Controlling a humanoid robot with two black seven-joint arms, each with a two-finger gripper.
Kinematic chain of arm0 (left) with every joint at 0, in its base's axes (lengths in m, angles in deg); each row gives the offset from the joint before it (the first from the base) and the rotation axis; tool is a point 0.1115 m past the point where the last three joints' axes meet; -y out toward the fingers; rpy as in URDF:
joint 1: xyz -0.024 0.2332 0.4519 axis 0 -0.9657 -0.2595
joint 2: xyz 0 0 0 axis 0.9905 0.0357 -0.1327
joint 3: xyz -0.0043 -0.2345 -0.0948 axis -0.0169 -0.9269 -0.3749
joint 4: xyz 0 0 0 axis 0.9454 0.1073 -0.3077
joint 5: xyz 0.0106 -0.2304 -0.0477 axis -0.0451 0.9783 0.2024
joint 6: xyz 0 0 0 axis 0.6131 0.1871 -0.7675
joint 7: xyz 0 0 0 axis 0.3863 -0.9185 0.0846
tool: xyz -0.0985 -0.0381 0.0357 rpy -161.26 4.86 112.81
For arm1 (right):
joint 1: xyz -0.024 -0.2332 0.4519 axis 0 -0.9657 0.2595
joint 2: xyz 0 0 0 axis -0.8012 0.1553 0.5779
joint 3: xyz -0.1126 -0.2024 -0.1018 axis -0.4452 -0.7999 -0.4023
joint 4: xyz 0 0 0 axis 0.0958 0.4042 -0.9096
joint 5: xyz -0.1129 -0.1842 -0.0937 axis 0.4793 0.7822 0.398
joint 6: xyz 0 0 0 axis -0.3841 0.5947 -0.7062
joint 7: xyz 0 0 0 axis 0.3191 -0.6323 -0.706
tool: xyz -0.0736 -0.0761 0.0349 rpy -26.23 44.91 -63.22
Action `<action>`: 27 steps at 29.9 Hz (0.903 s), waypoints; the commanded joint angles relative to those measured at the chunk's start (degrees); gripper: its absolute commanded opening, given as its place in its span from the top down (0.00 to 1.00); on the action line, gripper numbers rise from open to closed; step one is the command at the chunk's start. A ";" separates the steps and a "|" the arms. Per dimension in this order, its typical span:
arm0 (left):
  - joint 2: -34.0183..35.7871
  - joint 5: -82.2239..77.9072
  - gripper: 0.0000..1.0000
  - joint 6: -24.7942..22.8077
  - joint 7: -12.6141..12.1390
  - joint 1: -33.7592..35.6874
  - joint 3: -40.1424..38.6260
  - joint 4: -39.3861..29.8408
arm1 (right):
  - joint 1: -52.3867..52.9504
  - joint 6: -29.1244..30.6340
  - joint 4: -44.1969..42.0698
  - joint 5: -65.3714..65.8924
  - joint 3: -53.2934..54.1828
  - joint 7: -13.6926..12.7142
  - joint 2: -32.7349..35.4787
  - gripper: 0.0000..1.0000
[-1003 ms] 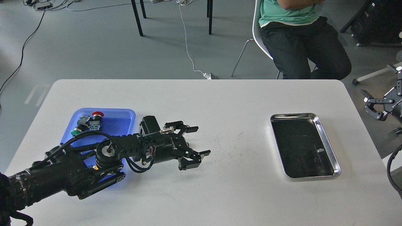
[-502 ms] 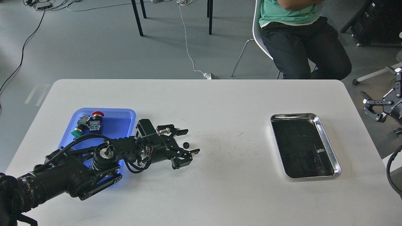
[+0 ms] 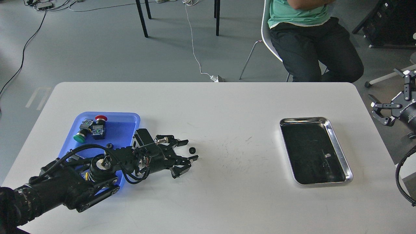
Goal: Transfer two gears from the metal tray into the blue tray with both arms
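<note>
One tiny black gear (image 3: 192, 150) lies on the white table, right of the blue tray (image 3: 121, 127). My left gripper (image 3: 189, 149) is open, low over the table, and its two fingertips stand either side of the gear without closing on it. A small black piece (image 3: 109, 146) that looks like a second gear lies in the blue tray beside my left arm. The metal tray (image 3: 304, 119) sits at the right and its dark floor shows no gear. My right gripper (image 3: 379, 113) is open and empty, beyond the table's right edge.
Push-button switches with a red cap (image 3: 100, 118) and a green cap (image 3: 78, 137) lie at the blue tray's far left. My left arm covers that tray's near end. A seated person (image 3: 308, 42) and chair are behind the table.
My left arm has drawn back leftward. A gear that was not visible a second ago now lies on the table between its open fingers. The right gripper has drifted slightly left.
</note>
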 commanded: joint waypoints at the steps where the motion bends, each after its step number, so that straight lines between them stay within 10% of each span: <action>1: 0.31 -0.01 0.59 -0.07 -0.08 0.00 0.00 0.54 | 0.01 0.00 0.00 0.00 0.05 0.05 -0.01 0.03; 10: 0.40 -0.01 0.93 -0.15 0.10 -0.09 0.00 0.63 | 0.01 0.00 0.00 0.00 -0.04 -0.04 -0.27 0.03; 27: 18.84 6.24 0.95 0.90 0.27 5.00 -1.58 -11.13 | 0.09 0.00 0.00 0.00 0.05 -0.04 -0.27 0.03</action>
